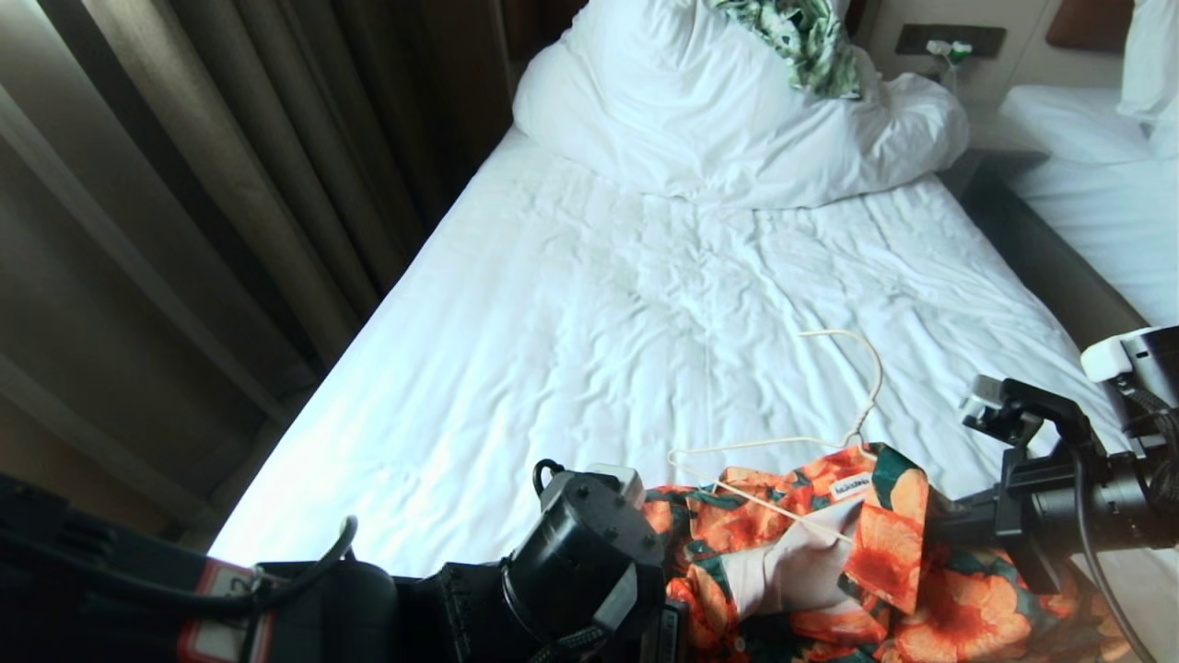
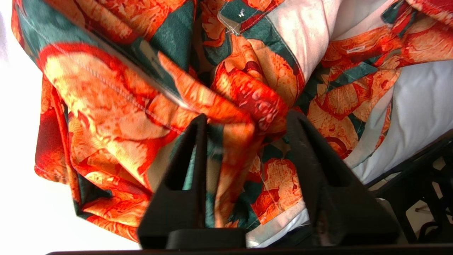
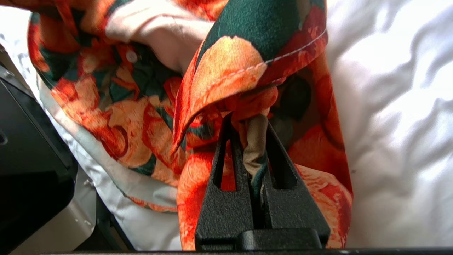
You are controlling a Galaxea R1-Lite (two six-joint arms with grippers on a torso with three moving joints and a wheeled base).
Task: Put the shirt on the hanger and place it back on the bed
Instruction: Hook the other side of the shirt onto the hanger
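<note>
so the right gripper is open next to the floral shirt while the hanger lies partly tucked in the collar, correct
Not quite: the right gripper is shut, its fingers pinching a fold of the floral shirt, as the right wrist view shows. The hanger does lie partly tucked in the collar.

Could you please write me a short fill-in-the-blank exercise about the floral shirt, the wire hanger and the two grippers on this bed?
1. The right gripper is ____ on the orange-and-green floral shirt.
2. The left gripper has its fingers ____, with shirt fabric between them.
3. The thin cream-white wire hanger has its hook lying on the ____ sheet of the bed.

Missing words: shut; open; white
</note>
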